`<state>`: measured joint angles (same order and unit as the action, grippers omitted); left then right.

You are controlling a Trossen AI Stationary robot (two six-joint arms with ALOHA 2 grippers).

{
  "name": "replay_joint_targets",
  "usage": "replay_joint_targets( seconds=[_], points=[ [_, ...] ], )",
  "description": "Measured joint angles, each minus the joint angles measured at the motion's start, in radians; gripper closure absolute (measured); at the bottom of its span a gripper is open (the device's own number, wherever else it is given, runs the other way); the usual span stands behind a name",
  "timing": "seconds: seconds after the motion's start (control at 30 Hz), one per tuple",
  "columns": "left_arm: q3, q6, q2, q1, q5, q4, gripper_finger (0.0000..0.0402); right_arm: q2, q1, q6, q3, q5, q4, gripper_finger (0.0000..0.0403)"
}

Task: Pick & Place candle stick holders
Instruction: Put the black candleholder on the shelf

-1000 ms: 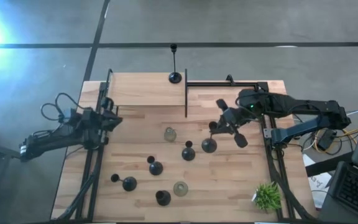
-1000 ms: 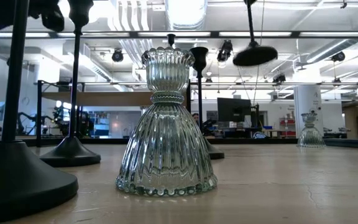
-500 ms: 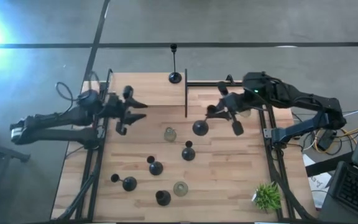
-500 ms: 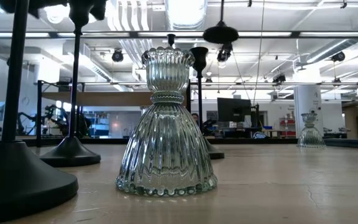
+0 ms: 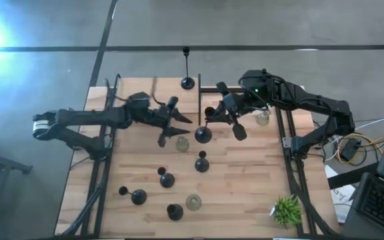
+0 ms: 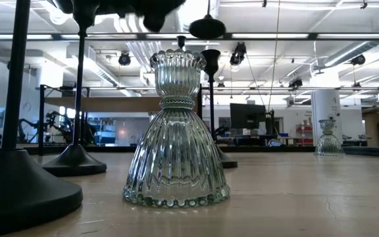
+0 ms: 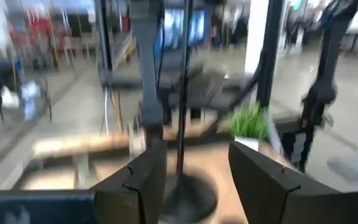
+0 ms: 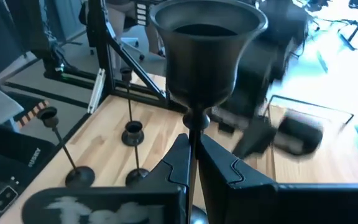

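Overhead, wooden table, grey floor

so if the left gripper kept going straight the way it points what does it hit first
Probably the black candle holder that the right gripper carries: the left gripper, open, points right at it, and its wrist view shows a thin stem dead ahead. Heights may differ.

Both arms are matte black, chunky jointed segments, the left arm has a pale band near its base end, the right arm shows a tiny green light up by the wrist plus loose black cables looping off it, and each ends in two flat, angular dark fingers.
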<state>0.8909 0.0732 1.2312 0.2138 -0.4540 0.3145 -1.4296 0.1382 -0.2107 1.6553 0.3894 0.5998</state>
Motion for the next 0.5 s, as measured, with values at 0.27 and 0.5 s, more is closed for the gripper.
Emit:
replay_joint_targets(
  seconds=[0.27,0.5],
  points=[
    [0.066,0.006,0.055,-0.001,-0.002,0.011,0.0225,-0.042,0.000,-0.006,0.031,0.012,-0.006,0.0392],
    [0.109,0.004,0.063,-0.003,-0.005,0.024,0.0225,-0.072,0.000,-0.009,0.030,0.012,-0.042,0.0392]
  ],
)
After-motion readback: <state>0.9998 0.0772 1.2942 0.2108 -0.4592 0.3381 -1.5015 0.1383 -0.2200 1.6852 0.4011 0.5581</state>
